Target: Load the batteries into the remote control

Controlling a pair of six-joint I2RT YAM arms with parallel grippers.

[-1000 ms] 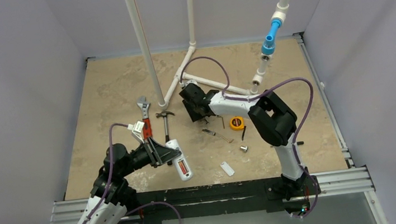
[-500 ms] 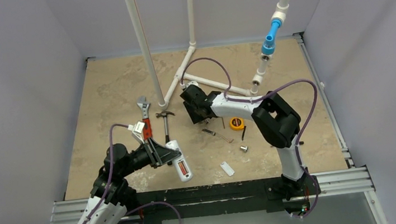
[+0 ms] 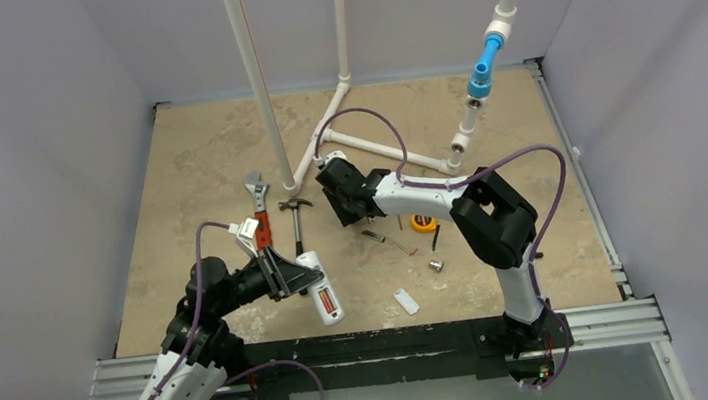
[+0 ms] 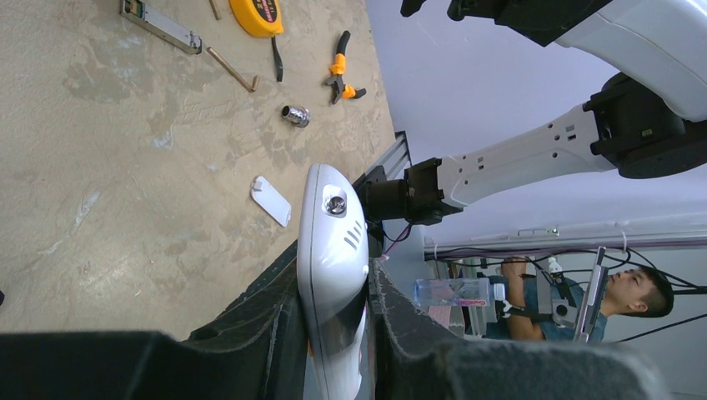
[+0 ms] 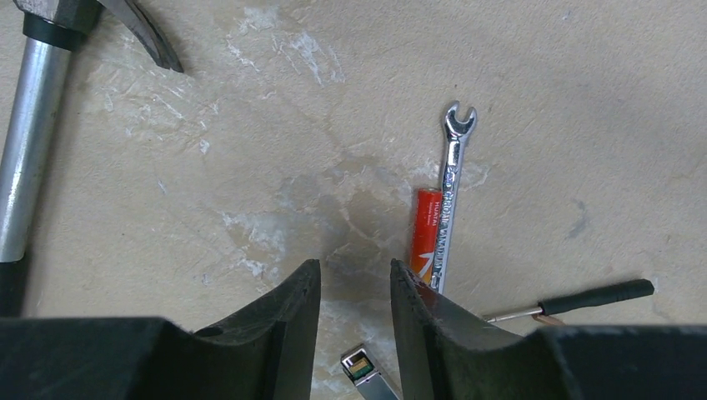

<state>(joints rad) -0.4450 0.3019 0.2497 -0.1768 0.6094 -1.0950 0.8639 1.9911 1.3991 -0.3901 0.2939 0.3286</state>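
While our left gripper is clamping the slim white remote control, we are centring our empty, parted right gripper on the orange-red cylindrical battery, avoiding the adjoining steel spanner.

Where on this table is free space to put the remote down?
Free: the table's far left part, left of the adjustable wrench and white pipe; also the right side beyond the tape measure. Crowded: the middle, from the hammer to the tape measure, with small tools.
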